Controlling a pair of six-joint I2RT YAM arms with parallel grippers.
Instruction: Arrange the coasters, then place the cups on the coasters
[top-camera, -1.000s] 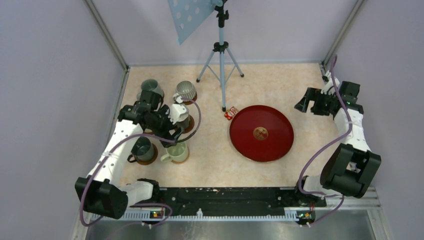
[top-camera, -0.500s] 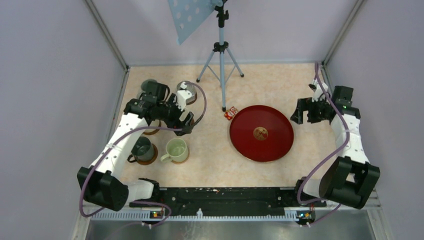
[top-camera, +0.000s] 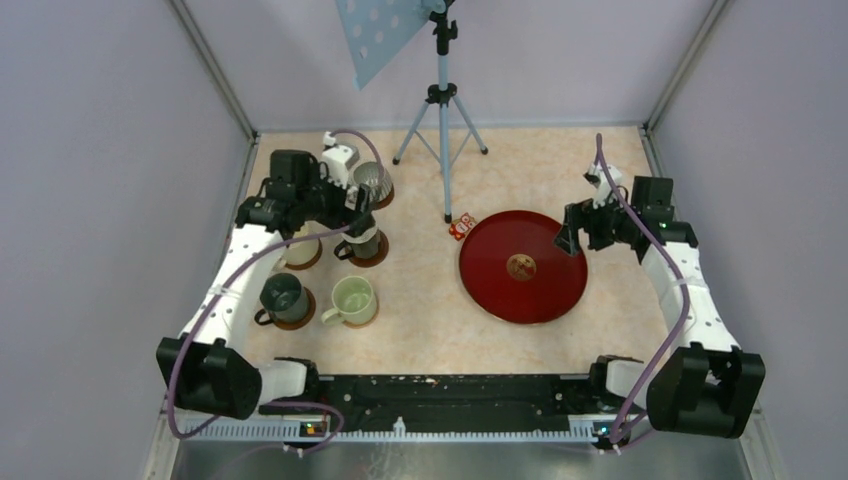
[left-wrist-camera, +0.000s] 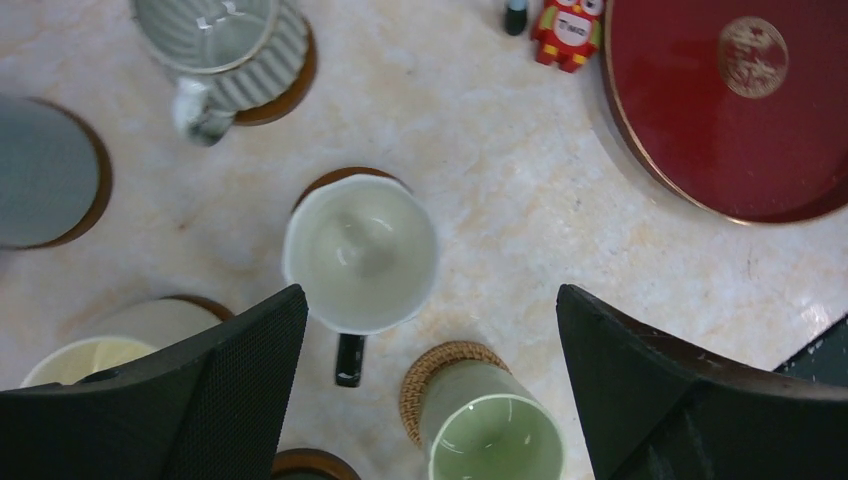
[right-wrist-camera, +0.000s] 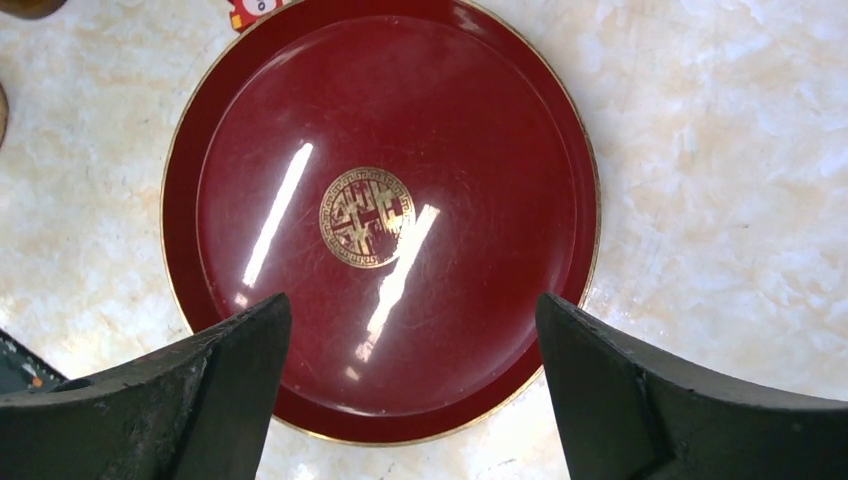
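Overhead, the worktop (top-camera: 430, 330) carries the red tray (top-camera: 523, 266) at right and the cups (top-camera: 352, 299) on coasters (top-camera: 303, 320) clustered left, some hidden by the arm. The left wrist view uncovers a white-lined cup (left-wrist-camera: 360, 250) beneath the left gripper (left-wrist-camera: 430, 295), which is spread wide and empty. The right gripper (right-wrist-camera: 412, 305) hangs wide and empty above the tray.

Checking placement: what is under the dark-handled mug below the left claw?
A brown coaster: only a thin arc shows past the rim of the dark-handled mug. The mug covers the rest.
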